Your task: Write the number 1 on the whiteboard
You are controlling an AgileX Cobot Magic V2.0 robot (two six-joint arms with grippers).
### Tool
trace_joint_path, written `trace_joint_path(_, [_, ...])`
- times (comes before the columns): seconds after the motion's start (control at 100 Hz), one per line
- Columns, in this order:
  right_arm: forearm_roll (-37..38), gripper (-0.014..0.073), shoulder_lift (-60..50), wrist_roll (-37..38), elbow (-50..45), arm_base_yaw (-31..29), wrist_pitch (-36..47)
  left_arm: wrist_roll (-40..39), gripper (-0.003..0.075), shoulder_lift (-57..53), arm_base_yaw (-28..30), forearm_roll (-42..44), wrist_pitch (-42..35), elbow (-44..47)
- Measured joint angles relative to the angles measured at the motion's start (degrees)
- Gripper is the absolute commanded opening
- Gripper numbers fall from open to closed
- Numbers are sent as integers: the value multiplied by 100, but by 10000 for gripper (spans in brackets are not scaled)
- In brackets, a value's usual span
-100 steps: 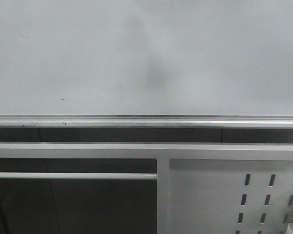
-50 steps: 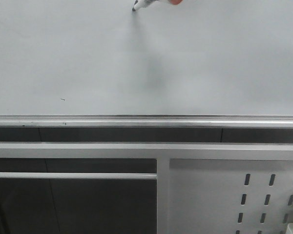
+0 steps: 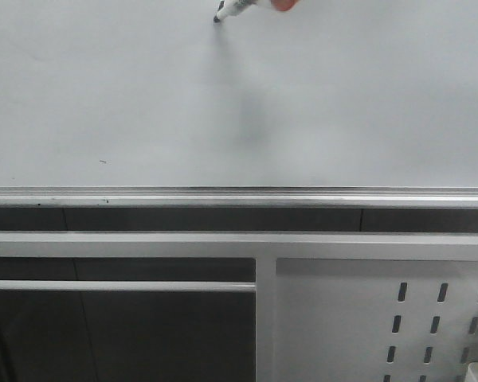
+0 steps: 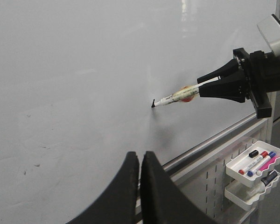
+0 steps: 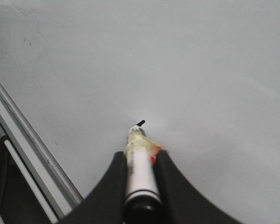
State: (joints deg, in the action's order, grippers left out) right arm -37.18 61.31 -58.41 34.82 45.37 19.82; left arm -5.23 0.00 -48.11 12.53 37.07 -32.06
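The whiteboard point(image 3: 342, 103) point(image 4: 74, 70) point(image 5: 200, 56) fills the upper part of every view, pale and glossy. My right gripper point(image 4: 200, 87) point(image 5: 140, 156) is shut on a white marker point(image 3: 237, 8) point(image 4: 177, 96) point(image 5: 141, 175) wrapped in yellowish and red tape near its front. Its black tip point(image 3: 217, 17) point(image 4: 153, 103) is at the board surface, near the top edge of the front view. No number 1 is in view on the board. My left gripper point(image 4: 139, 155) is shut with nothing in it, held back from the board and lower than the marker.
A silver rail point(image 3: 239, 195) runs along the board's bottom edge. Below it are grey frame bars and a slotted metal panel point(image 3: 342, 318). White trays point(image 4: 275, 156) holding spare markers hang on that panel. A tiny dark speck point(image 3: 102, 162) sits low on the board.
The marker tip has come into the front view from the top edge. Since half a second ago it has moved slightly lower. The left gripper gives no earlier view.
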Motion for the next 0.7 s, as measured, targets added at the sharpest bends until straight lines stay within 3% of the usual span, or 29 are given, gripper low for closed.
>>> trace_joint_path(0.44, [-21, -69, 201, 22, 0, 0, 135, 0, -20, 0, 0, 0, -16, 0])
trace_joint_path(0.7, [-256, -70, 1068, 22, 0, 21, -67, 0, -20, 0, 0, 0, -26, 0])
